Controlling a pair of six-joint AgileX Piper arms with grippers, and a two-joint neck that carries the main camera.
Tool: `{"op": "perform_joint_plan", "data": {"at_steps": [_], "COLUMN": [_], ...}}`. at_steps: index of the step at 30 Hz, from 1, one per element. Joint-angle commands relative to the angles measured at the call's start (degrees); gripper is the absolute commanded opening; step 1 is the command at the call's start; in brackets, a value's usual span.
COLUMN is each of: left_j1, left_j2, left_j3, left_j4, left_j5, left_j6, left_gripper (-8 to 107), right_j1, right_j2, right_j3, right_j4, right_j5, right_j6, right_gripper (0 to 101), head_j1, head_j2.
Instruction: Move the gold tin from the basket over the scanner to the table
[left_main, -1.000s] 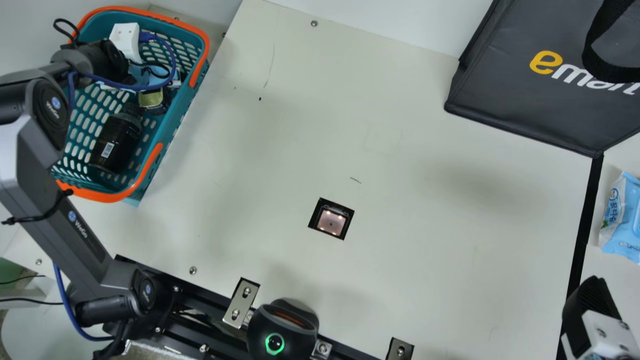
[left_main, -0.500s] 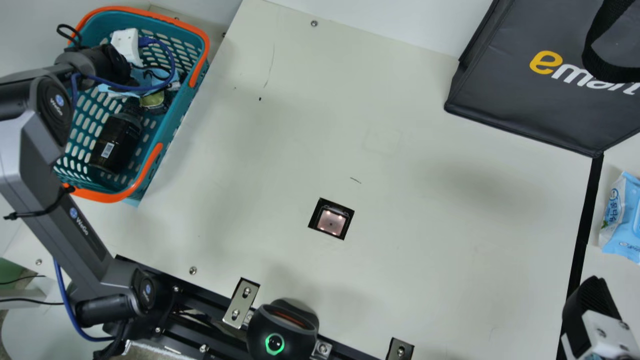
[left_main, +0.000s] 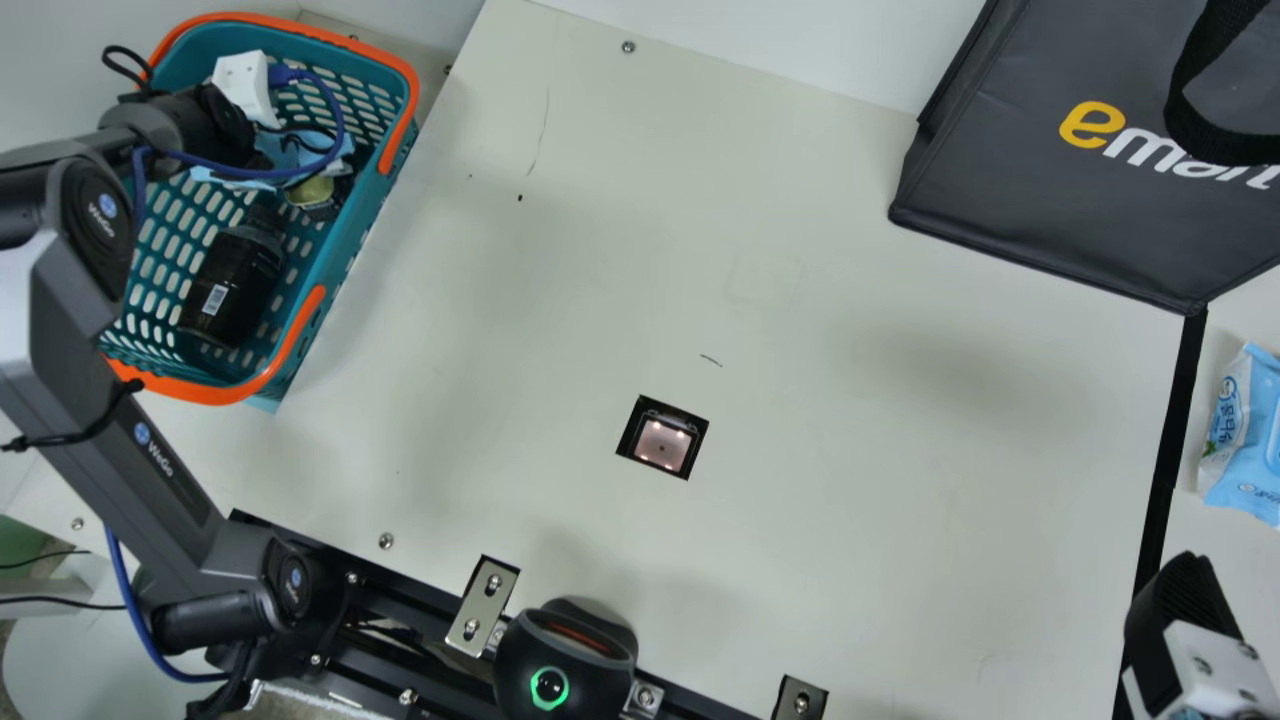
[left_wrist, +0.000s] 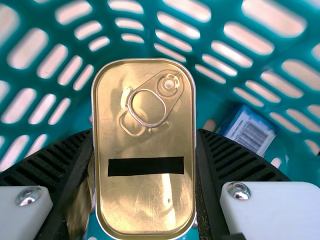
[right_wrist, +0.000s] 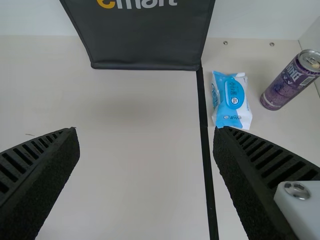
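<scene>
In the main view my left gripper (left_main: 243, 88), seen by its white part, is inside the teal basket (left_main: 336, 262), where a gold tin (left_main: 314, 190) shows beside the light-blue item. The left wrist view has that gold tin (left_wrist: 145, 195), with its ring-pull face and a black strip, pressed between both ribbed fingers of my left gripper (left_wrist: 145, 145). My right gripper (left_main: 1185, 610) stays at the main view's lower right corner; the right wrist view shows its fingers (right_wrist: 146, 145) wide apart with nothing between them. The scanner window (left_main: 662, 443) is set in the table.
A dark bottle (left_main: 232, 285) lies in the basket, and a small blue box (left_wrist: 247, 131) lies near the tin. The black shopping bag (left_main: 1080, 200) is at the upper right. Wipes (left_main: 1245, 435) and a purple can (right_wrist: 291, 80) are beyond the black tape line. A handheld scanner (left_main: 565, 655) sits at the front edge.
Within the basket my left arm has shifted slightly, first rightward and then back left. The gold tin has changed its tilt a little. My right arm has kept still.
</scene>
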Motion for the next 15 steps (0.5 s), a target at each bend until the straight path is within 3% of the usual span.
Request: {"op": "perform_joint_plan", "data": {"at_steps": [1, 9, 15], "left_j1": [-0.09, 0.31, 0.37], "left_j2": [-2.38, -13.05, -22.27], "left_j3": [1.31, 8.51, 11.99], "left_j4": [1.37, 14.52, 27.57], "left_j5": [-1.24, -5.26, -2.71], "left_j6": [-1.94, -16.23, -30.53], "left_gripper": [-8, -8, -8], "right_j1": [0.00, 0.00, 0.00], "right_j2": [0.00, 0.00, 0.00], "right_j3": [0.00, 0.00, 0.00], "right_j4": [0.00, 0.00, 0.00], "right_j5": [0.00, 0.06, 0.06], "right_j6": [0.00, 0.00, 0.00], "right_gripper": [95, 95, 95], "head_j1": [-1.75, -1.75, -1.75], "head_j2": [0.14, 0.14, 0.14]}}
